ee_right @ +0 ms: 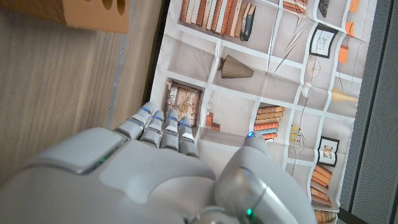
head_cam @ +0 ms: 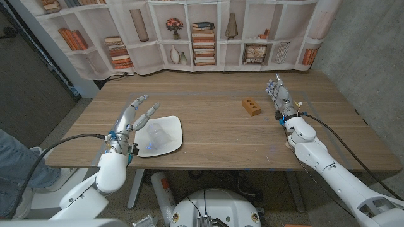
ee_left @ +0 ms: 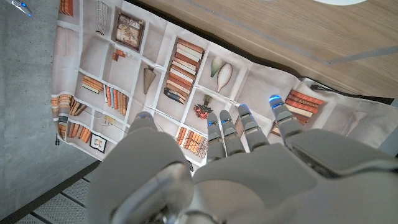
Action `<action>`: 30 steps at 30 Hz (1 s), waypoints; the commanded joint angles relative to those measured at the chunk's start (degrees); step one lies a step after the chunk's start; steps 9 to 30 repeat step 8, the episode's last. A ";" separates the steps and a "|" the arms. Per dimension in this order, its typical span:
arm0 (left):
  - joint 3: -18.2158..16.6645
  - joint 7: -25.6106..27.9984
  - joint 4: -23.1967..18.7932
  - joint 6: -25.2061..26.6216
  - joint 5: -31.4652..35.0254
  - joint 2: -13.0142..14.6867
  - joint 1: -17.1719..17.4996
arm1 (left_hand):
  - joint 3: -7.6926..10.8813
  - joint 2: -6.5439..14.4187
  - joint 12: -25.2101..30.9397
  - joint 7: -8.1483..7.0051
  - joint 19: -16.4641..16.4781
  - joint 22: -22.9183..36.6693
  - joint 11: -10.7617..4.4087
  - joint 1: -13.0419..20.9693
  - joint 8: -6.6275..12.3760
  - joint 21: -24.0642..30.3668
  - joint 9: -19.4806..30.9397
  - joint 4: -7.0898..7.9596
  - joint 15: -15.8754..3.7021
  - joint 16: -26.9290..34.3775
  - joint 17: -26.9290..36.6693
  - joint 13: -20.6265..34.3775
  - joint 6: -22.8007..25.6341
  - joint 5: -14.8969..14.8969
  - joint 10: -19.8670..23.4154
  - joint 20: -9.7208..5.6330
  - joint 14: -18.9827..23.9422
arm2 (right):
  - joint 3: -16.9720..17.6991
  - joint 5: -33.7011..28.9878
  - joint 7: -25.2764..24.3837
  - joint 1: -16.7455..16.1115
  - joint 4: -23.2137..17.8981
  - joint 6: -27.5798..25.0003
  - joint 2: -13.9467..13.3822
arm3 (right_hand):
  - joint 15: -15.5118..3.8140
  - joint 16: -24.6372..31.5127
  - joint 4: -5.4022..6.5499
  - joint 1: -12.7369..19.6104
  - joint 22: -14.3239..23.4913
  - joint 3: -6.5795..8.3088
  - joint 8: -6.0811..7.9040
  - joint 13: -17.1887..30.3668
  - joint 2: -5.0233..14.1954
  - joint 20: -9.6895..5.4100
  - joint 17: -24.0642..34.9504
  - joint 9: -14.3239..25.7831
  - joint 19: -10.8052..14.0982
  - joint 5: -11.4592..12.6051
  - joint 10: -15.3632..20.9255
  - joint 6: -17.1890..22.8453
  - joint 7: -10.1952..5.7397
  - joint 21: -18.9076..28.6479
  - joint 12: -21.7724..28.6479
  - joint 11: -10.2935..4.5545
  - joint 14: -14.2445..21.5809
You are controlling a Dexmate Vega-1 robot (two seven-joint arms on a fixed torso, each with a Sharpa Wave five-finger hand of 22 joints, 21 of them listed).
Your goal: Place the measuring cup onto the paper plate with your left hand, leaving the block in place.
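The left hand (head_cam: 134,116) sits nearest, at the near left of the counter (head_cam: 214,126), fingers spread apart and holding nothing, just left of the paper plate (head_cam: 169,135). The left wrist view agrees: its fingers (ee_left: 239,127) reach out free with nothing between them. On the plate, near its middle, lies the clear measuring cup (head_cam: 155,133), hard to make out against the white but apparently resting on the plate's surface and apart from the hand. Going by that, the placing looks done and the step in hand is the release or retreat. What the next move calls for, I judge, is drawing the left hand away without brushing the cup or shifting the plate. The right hand (head_cam: 276,93) waits far right, fingers open and empty. The wooden block (head_cam: 251,106) lies just left of it, untouched, and should remain so.
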 commanded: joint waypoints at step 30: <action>-2.30 -2.16 -1.68 -0.94 1.19 -0.69 1.28 | -0.09 0.76 0.37 -0.10 -0.04 0.18 -0.19 0.08 0.28 0.23 0.07 -0.03 -0.15 0.35 0.08 0.09 0.78 0.38 0.64 0.29 0.90 | -0.10 -0.43 -1.09 -0.75 -1.14 -0.02 0.13 | 0.16 0.07 0.24 0.30 0.07 -0.25 0.10 0.33 0.54 0.26 0.24 0.14 0.28 -0.03 0.47 0.37 -0.27 0.25 -0.14 0.08 0.45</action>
